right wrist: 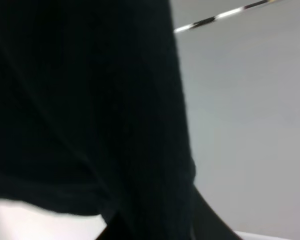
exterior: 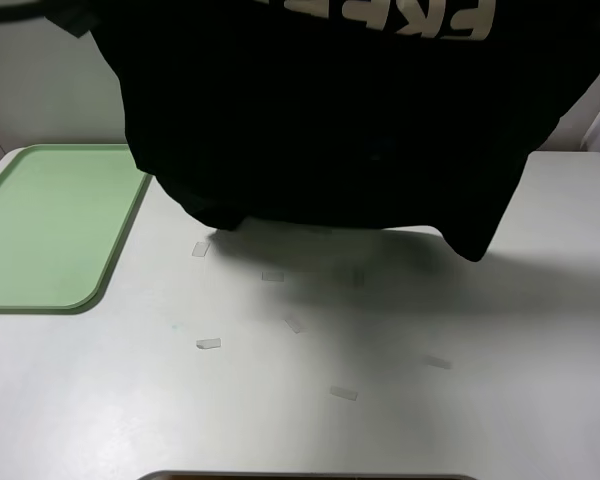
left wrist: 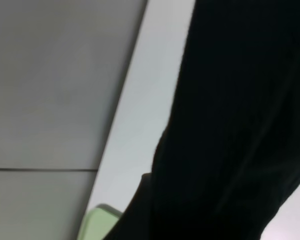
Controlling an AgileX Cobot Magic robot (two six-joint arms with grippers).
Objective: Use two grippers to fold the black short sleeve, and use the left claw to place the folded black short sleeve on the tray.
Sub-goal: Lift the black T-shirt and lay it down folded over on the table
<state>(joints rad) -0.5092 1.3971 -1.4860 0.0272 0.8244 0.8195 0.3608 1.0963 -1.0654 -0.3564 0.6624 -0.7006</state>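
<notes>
Two pincers closed, out of sight, seemingly pinching the shirt. It hangs spread, hem low over the surface, beside the tray. Risk: uneven lowering bunches the cloth, or a thin pinch slips.

We see big whitish letters on the black short sleeve. They sit at about 1 o'clock in the high view, right at the edge of the picture. The edge cuts off part of each letter, so we see only a piece of each one. The letters look flipped around. From the right they look like an E, then a K, then an E or an F, and then one more shape we cannot tell. We cannot read the whole word. More whitish bits show at 12 o'clock, too cut off to read. In both wrist views we can read nothing.
</notes>
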